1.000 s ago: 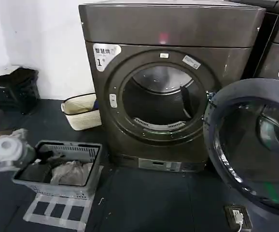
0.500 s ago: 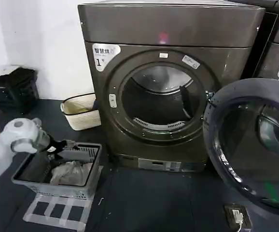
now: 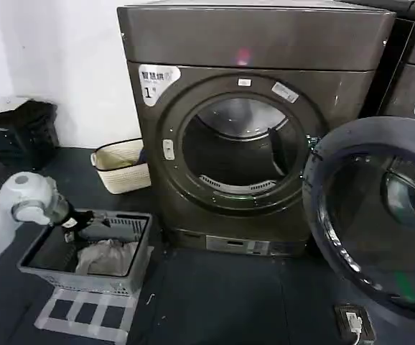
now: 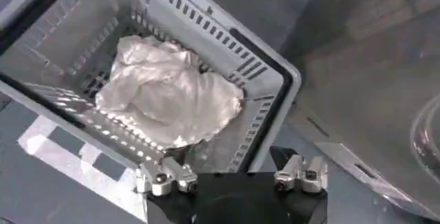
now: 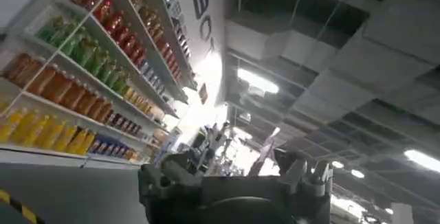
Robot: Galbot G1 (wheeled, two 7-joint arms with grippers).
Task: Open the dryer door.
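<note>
Dryer [image 3: 193, 43] (sticker "1") door [image 3: 380, 215] swung wide; left gripper [image 4: 232, 177] released over basket [image 4: 271, 81].

The dryer [image 3: 254, 122] is a big boxy front-loader in dark grey-bronze metal, standing upright on the dark floor against a white wall. A white sticker with a "1" sits at the upper left corner of its front. Its round front opening is uncovered, showing the dark drum with pale perforated metal at the back and a ridged lower lip. The dryer door [image 3: 376, 215] is swung wide open to the right of the opening, hinged at that side. It is a large round porthole; its dark inner side faces out, with tinted glass in the middle ringed by a broad dark rim
</note>
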